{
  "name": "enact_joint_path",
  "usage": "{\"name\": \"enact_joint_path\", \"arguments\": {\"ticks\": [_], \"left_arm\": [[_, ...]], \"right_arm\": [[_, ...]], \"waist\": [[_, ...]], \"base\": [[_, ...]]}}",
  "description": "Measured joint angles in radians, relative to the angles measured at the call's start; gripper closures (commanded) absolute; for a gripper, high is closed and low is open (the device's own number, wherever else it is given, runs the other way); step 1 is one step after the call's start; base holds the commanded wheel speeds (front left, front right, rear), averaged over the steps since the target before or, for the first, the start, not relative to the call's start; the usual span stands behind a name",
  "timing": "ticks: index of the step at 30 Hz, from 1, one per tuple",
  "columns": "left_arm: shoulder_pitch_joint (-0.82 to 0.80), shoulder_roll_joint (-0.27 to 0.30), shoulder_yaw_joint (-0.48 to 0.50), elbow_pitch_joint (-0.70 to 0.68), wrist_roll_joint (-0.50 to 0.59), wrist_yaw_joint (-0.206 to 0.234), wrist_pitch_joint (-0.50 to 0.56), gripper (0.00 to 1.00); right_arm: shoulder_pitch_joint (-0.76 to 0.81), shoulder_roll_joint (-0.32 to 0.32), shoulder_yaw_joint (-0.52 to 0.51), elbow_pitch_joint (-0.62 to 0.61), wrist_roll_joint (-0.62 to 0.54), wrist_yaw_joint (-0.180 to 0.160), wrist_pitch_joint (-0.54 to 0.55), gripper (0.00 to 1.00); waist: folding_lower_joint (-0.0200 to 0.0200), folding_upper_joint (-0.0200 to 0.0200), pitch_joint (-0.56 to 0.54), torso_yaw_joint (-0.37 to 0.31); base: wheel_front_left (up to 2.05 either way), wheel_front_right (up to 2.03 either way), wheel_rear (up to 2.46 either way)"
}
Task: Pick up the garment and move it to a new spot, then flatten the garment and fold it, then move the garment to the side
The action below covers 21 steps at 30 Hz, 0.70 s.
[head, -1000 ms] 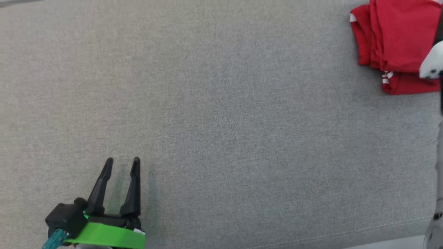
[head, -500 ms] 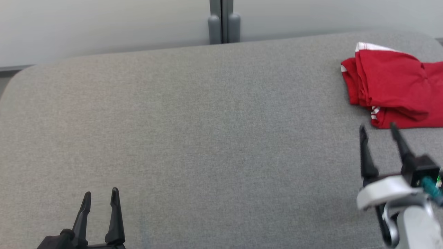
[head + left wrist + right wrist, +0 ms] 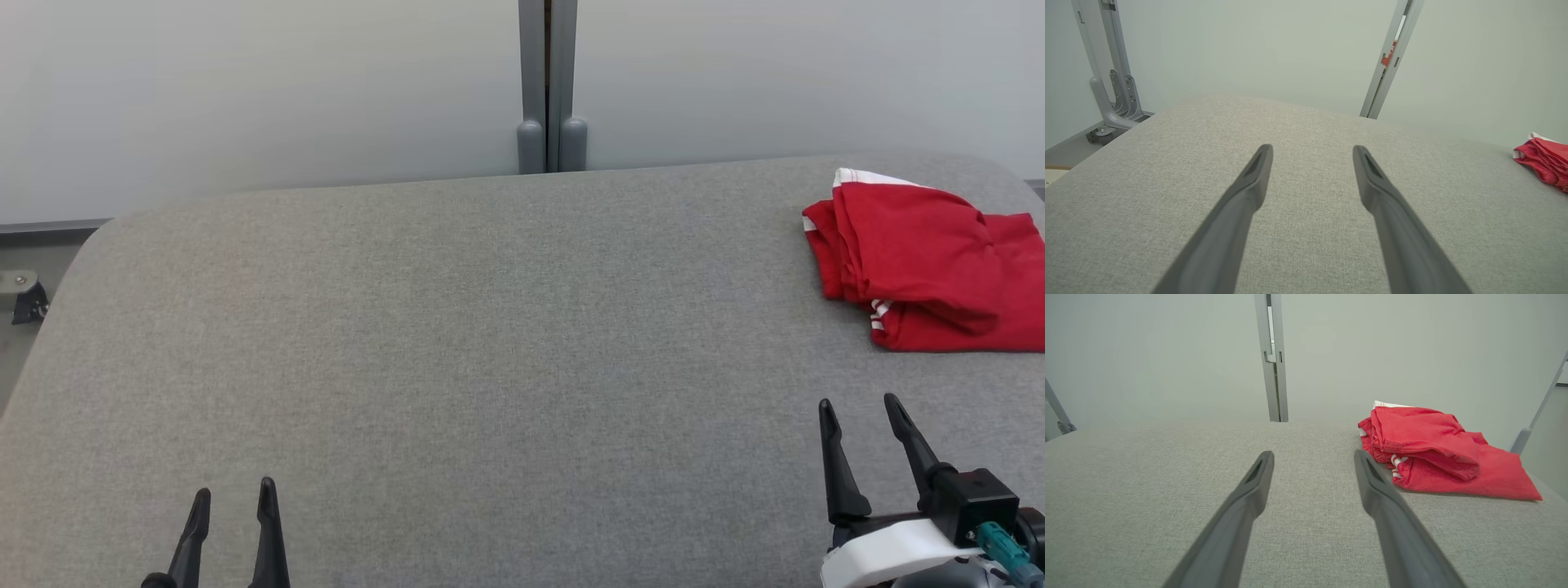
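Observation:
A red garment (image 3: 931, 273) with white trim lies folded in a loose pile at the far right of the grey fabric table (image 3: 490, 367). The right wrist view shows the garment (image 3: 1437, 449) just ahead and to the right of the fingers. My right gripper (image 3: 861, 404) is open near the front right, short of the garment and not touching it. My left gripper (image 3: 233, 494) is open at the front left, far from the garment. In the left wrist view the garment (image 3: 1545, 163) sits at the right edge, and the open fingers (image 3: 1249, 188) hold nothing.
A pale wall with a grey vertical post (image 3: 549, 82) stands behind the table. A metal frame foot (image 3: 1112, 102) is off the table's left side. The table's rounded back corners and left edge (image 3: 49, 327) are in view.
The head camera has tilted up, bringing the wall and the table's far edge into view. The right gripper has come into sight at the front right and drawn back from the garment.

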Motion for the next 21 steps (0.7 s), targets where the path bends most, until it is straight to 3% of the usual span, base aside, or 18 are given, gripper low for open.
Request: {"name": "enact_joint_path", "arguments": {"ticks": [8,9,13,21], "left_arm": [[-0.002,-0.003,-0.041,0.012,-0.016,0.0,0.0,0.0],[-0.002,0.002,-0.056,0.015,-0.033,0.0,0.0,1.0],[0.001,-0.006,-0.069,0.041,-0.045,0.0,0.001,1.0],[-0.011,-0.005,-0.065,0.055,-0.186,0.002,0.037,1.0]], "right_arm": [[0.0,0.0,0.001,0.001,0.007,0.0,0.0,0.0],[0.0,0.0,0.002,0.002,0.007,0.0,0.0,1.0],[0.005,0.006,0.003,0.03,0.017,0.0,0.005,1.0],[-0.002,0.006,0.001,0.042,0.188,0.0,0.044,1.0]], "waist": [[0.0,0.0,0.005,-0.008],[0.0,0.0,0.005,-0.01],[0.0,0.0,0.005,-0.011],[0.0,0.0,0.007,-0.013]], "base": [[0.0,0.0,0.0],[0.0,0.0,0.0],[0.0,0.0,0.0],[0.0,0.0,0.0]]}}
